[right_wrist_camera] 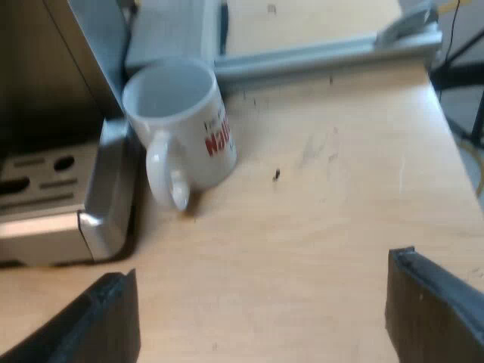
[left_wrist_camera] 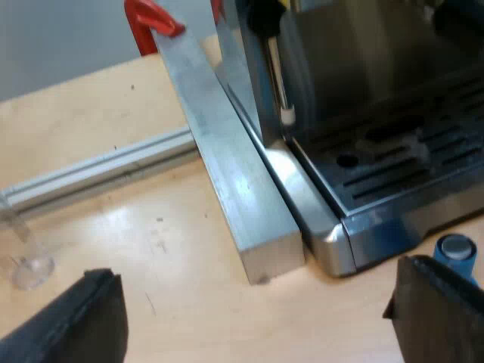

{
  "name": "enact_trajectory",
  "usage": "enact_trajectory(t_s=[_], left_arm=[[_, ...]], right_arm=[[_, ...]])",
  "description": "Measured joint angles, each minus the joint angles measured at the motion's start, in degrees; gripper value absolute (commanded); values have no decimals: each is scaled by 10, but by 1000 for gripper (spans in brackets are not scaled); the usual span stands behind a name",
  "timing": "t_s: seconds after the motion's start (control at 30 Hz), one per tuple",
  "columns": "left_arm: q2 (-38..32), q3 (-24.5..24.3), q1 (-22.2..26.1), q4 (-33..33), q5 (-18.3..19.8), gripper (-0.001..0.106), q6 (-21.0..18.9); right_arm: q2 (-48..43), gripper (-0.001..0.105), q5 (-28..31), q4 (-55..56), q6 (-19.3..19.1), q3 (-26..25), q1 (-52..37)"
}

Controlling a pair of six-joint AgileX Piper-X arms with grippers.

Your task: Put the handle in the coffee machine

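My left gripper (left_wrist_camera: 257, 325) hovers over the pale wooden worktop (left_wrist_camera: 151, 249), its black fingers (left_wrist_camera: 76, 325) spread wide and empty. At two o'clock, just beside one finger, stands a small blue tamper with a silver cap (left_wrist_camera: 456, 253). A careless swing toward the machine could knock it over. At ten o'clock sits a clear measuring glass (left_wrist_camera: 29, 265), light enough to topple at a brush.

From twelve to two o'clock, farther off, is the steel espresso machine (left_wrist_camera: 333, 242). Its slotted drip tray (left_wrist_camera: 401, 166) faces me, and a square aluminium bar (left_wrist_camera: 242, 197) lies just beside it.

My right gripper (right_wrist_camera: 265, 318) is likewise spread and empty. At eleven o'clock from it, a white mug with red lettering (right_wrist_camera: 181, 121) stands just beside the machine's front corner, where a low reach could tip it.

Where the mug's handle lies I cannot tell.
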Motion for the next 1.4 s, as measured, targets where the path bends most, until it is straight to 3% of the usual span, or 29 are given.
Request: enact_trajectory(t_s=[0.6, 1.4], left_arm=[[0, 13, 0, -14, 0, 73, 0], [0, 13, 0, -13, 0, 73, 0]], right_arm=[[0, 69, -10, -27, 8, 90, 0], [0, 69, -10, -35, 8, 90, 0]])
